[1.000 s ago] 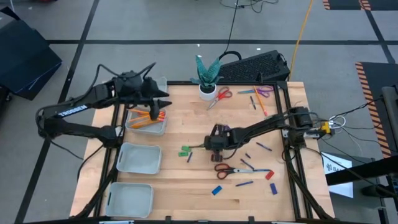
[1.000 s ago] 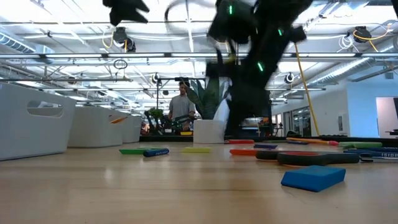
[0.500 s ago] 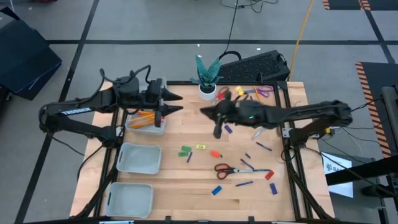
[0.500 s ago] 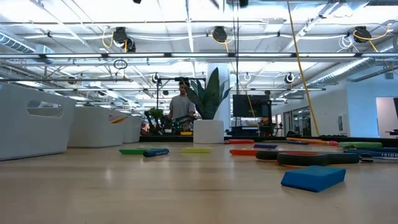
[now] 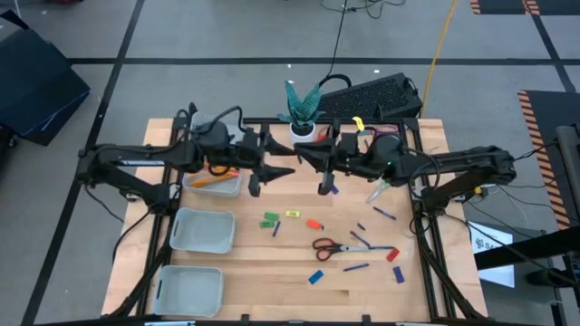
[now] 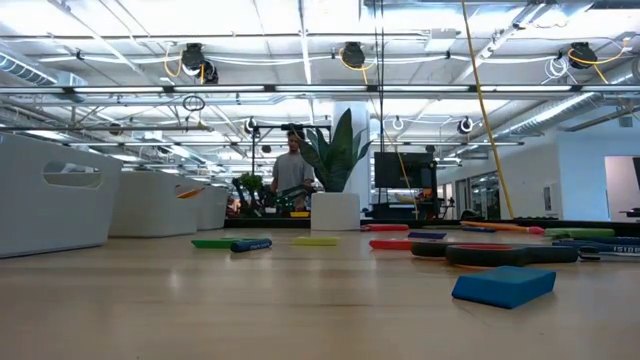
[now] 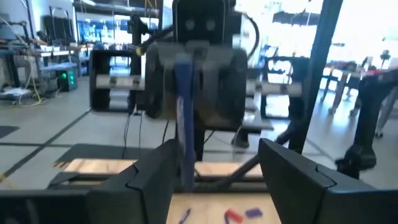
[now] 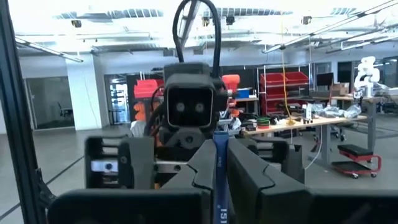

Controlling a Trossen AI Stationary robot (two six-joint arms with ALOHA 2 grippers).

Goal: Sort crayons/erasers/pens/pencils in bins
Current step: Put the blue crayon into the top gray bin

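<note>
- The right gripper is lifted over the far middle of the table, its fingers pressed on a dark blue pen that stands upright between them.
- The left gripper faces it from just beside, with its fingers spread and empty. I judge that a handover of the pen is in preparation, though the pen is not yet between the left fingers.
- Done so far: orange pencils lie in the far bin. The two nearer bins look empty from above.
- Left to do: green, yellow and red erasers in the middle, a blue eraser near the front edge, several pens and more pencils at the far right are all on the wood. Most of the task remains.
- Only the wrist views show the pen clearly; from above it is perhaps the dark stick under the right gripper, but this is hard to tell.
- The low view shows no arm, only the items lying flat and a person far behind the plant pot.
</note>
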